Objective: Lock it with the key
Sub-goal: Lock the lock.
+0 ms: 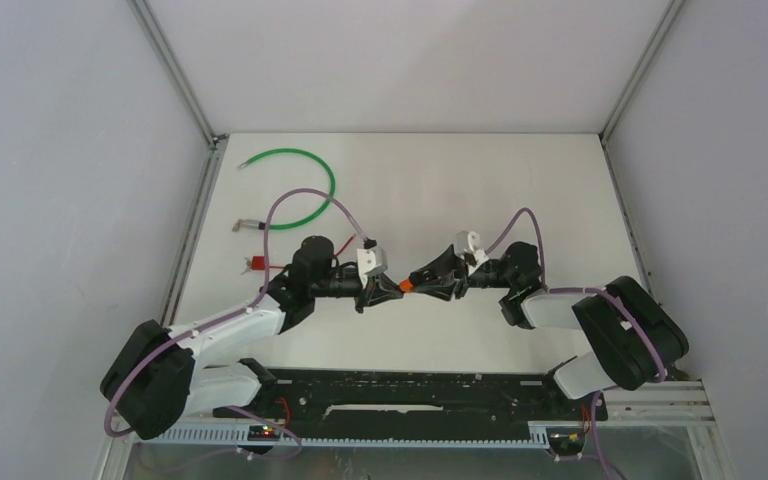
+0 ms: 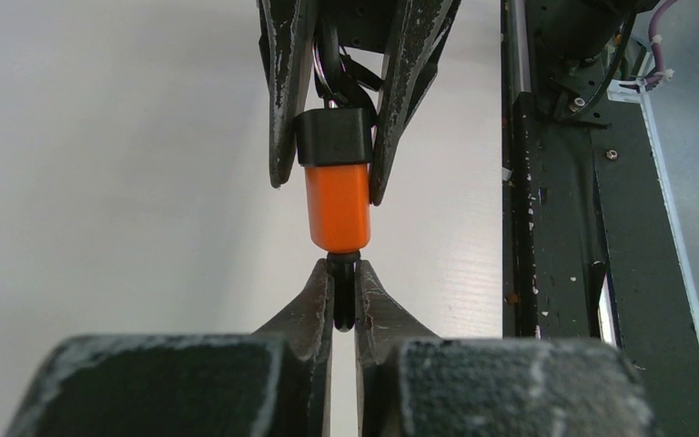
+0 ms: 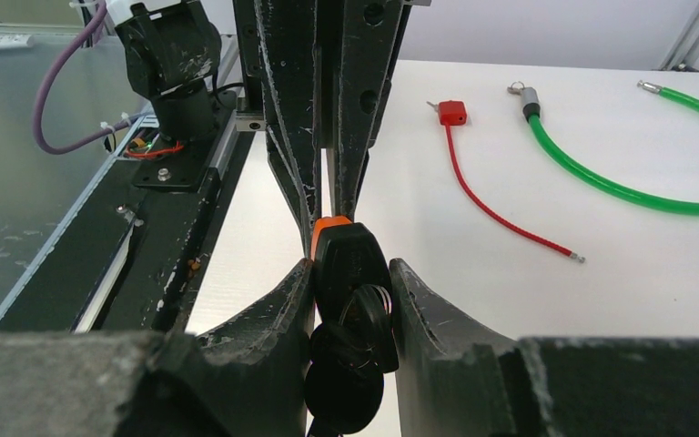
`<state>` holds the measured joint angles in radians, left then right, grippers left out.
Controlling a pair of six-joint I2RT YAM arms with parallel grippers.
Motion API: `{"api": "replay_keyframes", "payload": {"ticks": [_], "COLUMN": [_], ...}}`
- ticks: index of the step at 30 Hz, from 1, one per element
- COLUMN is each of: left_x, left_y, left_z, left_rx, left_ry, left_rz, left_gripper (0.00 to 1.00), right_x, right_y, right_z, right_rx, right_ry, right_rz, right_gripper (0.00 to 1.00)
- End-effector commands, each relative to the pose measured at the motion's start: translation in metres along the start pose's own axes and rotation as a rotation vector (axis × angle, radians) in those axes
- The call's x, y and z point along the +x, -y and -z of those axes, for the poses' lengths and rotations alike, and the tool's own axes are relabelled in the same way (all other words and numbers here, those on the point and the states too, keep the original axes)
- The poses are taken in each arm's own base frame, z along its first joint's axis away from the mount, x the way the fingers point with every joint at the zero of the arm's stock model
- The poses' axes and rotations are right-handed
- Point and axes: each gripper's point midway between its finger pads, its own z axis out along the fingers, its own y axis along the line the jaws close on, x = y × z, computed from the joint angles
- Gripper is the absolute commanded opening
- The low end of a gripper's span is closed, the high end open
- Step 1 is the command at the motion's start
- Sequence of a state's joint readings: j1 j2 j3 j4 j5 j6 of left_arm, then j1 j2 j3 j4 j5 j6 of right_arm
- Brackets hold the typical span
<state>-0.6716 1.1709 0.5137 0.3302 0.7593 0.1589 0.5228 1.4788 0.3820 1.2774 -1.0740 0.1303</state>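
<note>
Arms meet nose to nose over the middle of the white table [image 1: 480, 180], both held clear of the surface. Btw them sits the orange-and-black lock [image 2: 338, 205], lying roughly level, orange end toward the L side.

R gripper [image 3: 350, 269] is clamped on the black half of the lock, one finger on each flank, jaws partway apart w/ the body filling the gap. A bunch of black-headed keys [image 3: 346, 382] hangs off a ring at the back of the lock, dangling btw the R fingers.

L gripper [image 2: 344, 273] is pressed nearly together, pinching a small black stub [image 2: 344, 300] that sticks out of the orange end. Can't tell if that stub is a key head or part of the lock, it's too small and mostly covered by the fingertips. L fingertips stop just short of the orange face; R fingertips reach about halfway along the orange part.

Elsewhere on the table, far-L area: a green cable [image 1: 312, 172] in an open loop w/ a metal end, and nearer the L arm a thin red cable [image 3: 487, 196] w/ a small red block [image 3: 452, 112] at one end. Both lie flat, well apart from the lock.

Black rail [image 1: 410, 395] runs along the near edge by the arm bases.
</note>
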Motion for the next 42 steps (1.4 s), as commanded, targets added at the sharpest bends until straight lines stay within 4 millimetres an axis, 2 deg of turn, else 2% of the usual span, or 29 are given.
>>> {"api": "replay_keyframes", "payload": {"ticks": [1, 15, 25, 37, 42], "left_x": [-0.066, -0.066, -0.064, -0.063, -0.064], "left_y": [-0.002, -0.001, -0.003, -0.002, -0.004], "left_z": [-0.008, -0.009, -0.010, -0.011, -0.009], "left_rx": [0.020, 0.022, 0.025, 0.030, 0.013], "left_ry": [0.181, 0.179, 0.168, 0.162, 0.161], "left_rz": [-0.177, -0.176, -0.166, -0.164, -0.164], "left_gripper": [0.00, 0.00, 0.00, 0.00, 0.00], "right_x": [-0.022, -0.021, -0.010, -0.011, -0.010], "right_y": [-0.039, -0.042, -0.052, -0.052, -0.039], "right_z": [-0.022, -0.023, -0.037, -0.036, -0.034], "right_rx": [-0.213, -0.230, -0.251, -0.261, -0.194], "right_ry": [0.036, 0.031, -0.049, -0.047, -0.058], "right_rz": [0.103, 0.111, 0.151, 0.156, 0.141], "right_gripper": [0.00, 0.00, 0.00, 0.00, 0.00]}}
